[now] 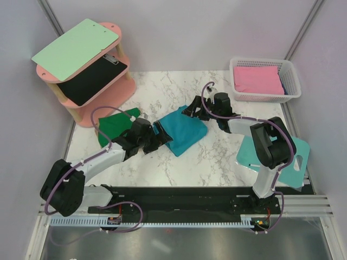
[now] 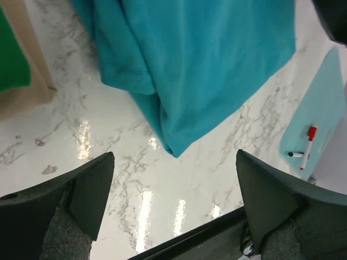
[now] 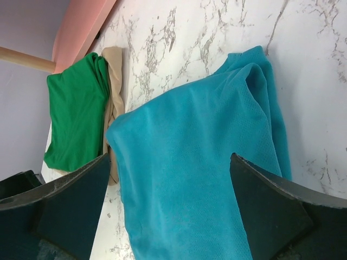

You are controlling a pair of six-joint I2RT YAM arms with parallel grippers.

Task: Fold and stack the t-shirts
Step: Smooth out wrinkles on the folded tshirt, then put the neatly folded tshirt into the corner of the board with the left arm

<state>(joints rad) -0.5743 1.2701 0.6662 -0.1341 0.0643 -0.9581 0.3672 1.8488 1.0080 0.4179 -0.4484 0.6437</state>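
Teal shirt [image 1: 184, 131] lies bunched mid-counter [image 1: 217, 157], only loosely folded. Green shirt [image 1: 111, 124] sits folded near its 9 o'clock. Left fingers [image 2: 89, 189] spread, empty, at teal's 8 o'clock edge. Right fingers [image 3: 70, 200] spread, empty, at 1 o'clock. Cloth looks light and limp, so pinch hem corners on both sides or it will likely sag.

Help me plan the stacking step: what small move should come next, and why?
Likely close the left claw on the near edge of the teal shirt to drag it toward the green shirt: teal lies folded and unheld, green sits folded apart at left.
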